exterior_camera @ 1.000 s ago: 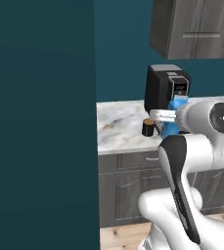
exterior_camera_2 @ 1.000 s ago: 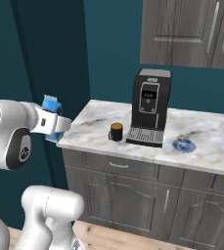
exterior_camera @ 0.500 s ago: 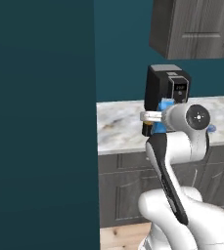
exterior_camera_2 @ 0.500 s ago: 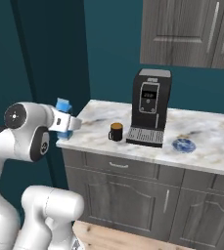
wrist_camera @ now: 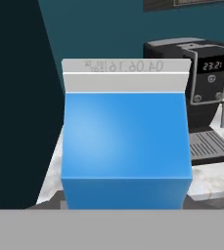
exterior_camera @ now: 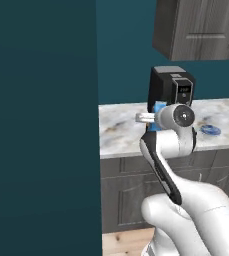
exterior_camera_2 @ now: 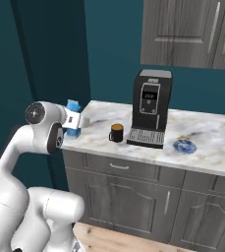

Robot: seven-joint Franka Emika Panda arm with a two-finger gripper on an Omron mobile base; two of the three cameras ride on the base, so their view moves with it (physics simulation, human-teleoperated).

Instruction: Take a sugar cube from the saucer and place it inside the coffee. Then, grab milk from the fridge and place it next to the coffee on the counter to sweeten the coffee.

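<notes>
My gripper (exterior_camera_2: pixel 74 119) is shut on the milk (exterior_camera_2: pixel 73 106), a bright blue carton with a pale top, held upright at the left end of the marble counter (exterior_camera_2: pixel 202 162). In the hand view the milk (wrist_camera: pixel 125 136) stands close in front and covers my fingertips. The coffee (exterior_camera_2: pixel 116 133), a small black cup, stands on the counter to the right of the carton, apart from it. Farther right lies the blue saucer (exterior_camera_2: pixel 184 146). From the left base, the milk (exterior_camera: pixel 158 107) peeks out behind my arm and the saucer (exterior_camera: pixel 211 130) lies to its right. The fridge is out of view.
A black coffee machine (exterior_camera_2: pixel 151 108) stands right of the cup, with its drip tray (wrist_camera: pixel 209 146) facing forward. Dark grey wall cabinets (exterior_camera_2: pixel 192 32) hang above. A dark teal wall panel (exterior_camera: pixel 41 125) closes off the left side. Grey cabinet fronts (exterior_camera_2: pixel 133 192) sit under the counter.
My arm has reached forward with the milk, bringing the carton from beside the counter to its left end, closer to the cup. Cup, saucer and machine have stayed put.
</notes>
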